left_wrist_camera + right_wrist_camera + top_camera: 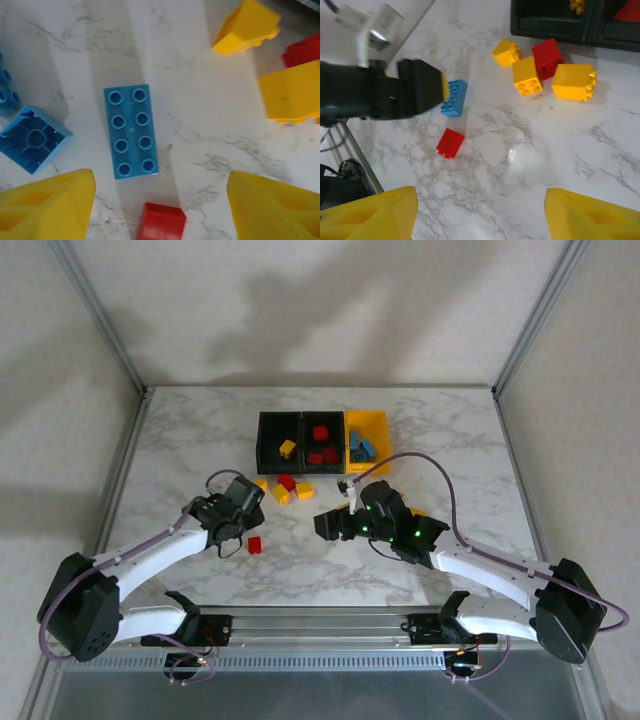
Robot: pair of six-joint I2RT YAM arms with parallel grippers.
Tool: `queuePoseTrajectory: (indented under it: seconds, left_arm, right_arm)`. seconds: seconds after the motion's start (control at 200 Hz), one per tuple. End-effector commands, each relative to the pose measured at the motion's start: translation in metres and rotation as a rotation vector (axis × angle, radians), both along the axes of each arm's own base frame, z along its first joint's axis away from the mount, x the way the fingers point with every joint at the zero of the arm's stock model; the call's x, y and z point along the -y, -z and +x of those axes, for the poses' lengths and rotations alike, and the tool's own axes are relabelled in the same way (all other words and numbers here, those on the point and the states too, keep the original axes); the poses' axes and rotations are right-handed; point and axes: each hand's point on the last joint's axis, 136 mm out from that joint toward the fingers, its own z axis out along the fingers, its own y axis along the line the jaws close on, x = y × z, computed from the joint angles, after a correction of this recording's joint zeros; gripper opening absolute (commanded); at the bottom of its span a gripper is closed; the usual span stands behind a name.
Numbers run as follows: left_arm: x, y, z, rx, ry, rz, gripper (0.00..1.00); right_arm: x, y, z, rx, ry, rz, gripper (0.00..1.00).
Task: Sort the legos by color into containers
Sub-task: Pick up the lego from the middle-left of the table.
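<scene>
left gripper (161, 202) is spread wide with nothing pinched. blue brick (131, 131) sits just ahead at 12 o'clock, long axis 12-to-6, easiest reach for this arm.

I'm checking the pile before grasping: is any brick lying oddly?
Yes: a small square blue plastic brick lies upside down, hollow underside up, beside the long eight-stud blue brick on the marble table.

We count two black open-topped plastic bins (263, 438) and one yellow plastic bin (383, 432). Loose outside them, the right wrist view gives us three yellow studded plastic bricks (527, 75) and two red bricks (450, 142); the left wrist view, three blue bricks (131, 132).
</scene>
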Motion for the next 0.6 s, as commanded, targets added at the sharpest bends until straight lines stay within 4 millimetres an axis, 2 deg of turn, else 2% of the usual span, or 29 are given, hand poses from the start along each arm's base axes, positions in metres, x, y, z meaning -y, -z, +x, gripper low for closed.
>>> queuePoseTrajectory:
  seconds: [0.0, 0.275, 0.406, 0.481, 0.596]
  left_arm:
    - [-0.013, 0.015, 0.003, -0.012, -0.047, 0.057, 0.70]
    - [-0.017, 0.040, 0.011, -0.049, -0.057, 0.110, 0.63]
    - [-0.017, 0.049, 0.015, -0.068, -0.053, 0.131, 0.52]
    - [-0.016, 0.052, 0.016, -0.078, -0.044, 0.142, 0.41]
    - [-0.012, 0.053, 0.017, -0.091, -0.024, 0.130, 0.29]
  right_arm:
    - [-0.014, -0.006, -0.005, 0.015, -0.035, 0.035, 0.68]
    - [-0.016, 0.002, -0.005, 0.010, -0.025, -0.007, 0.67]
    - [-0.013, 0.002, -0.003, 0.016, -0.011, -0.018, 0.66]
    - [-0.011, 0.001, -0.003, 0.020, -0.004, -0.021, 0.66]
    - [-0.007, 0.004, -0.001, 0.021, 0.015, -0.036, 0.66]
